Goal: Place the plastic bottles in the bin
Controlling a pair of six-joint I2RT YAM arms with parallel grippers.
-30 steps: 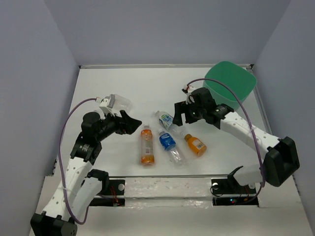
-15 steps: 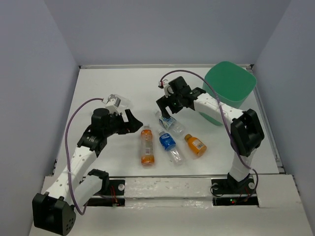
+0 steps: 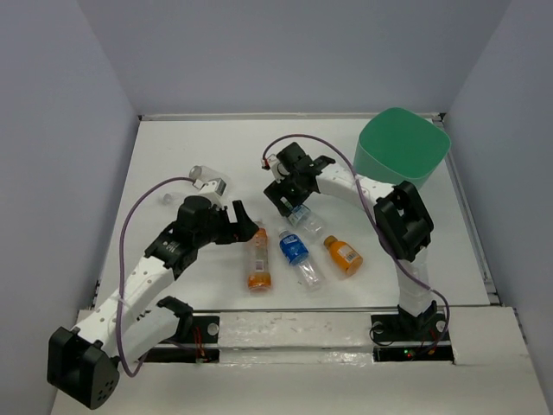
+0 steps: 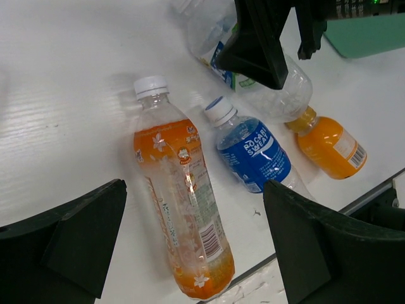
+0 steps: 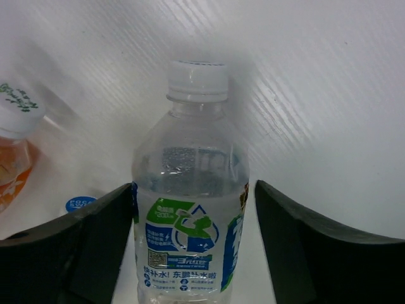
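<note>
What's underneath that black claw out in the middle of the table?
A clear, white-capped bottle with a green-and-blue label lies under the right gripper, between its open fingers. From above, the gripper covers the cap end; the bottle's label and lower body show.

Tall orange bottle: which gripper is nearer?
Left. The left gripper hovers at the cap end of the tall orange bottle; the right gripper straddles the green-labelled clear bottle, farther off.

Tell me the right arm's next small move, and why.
Probably close the right gripper on the clear bottle. In the wrist view its open fingers flank the bottle's body, with a gap on each side, so a squeeze should catch it.
</note>
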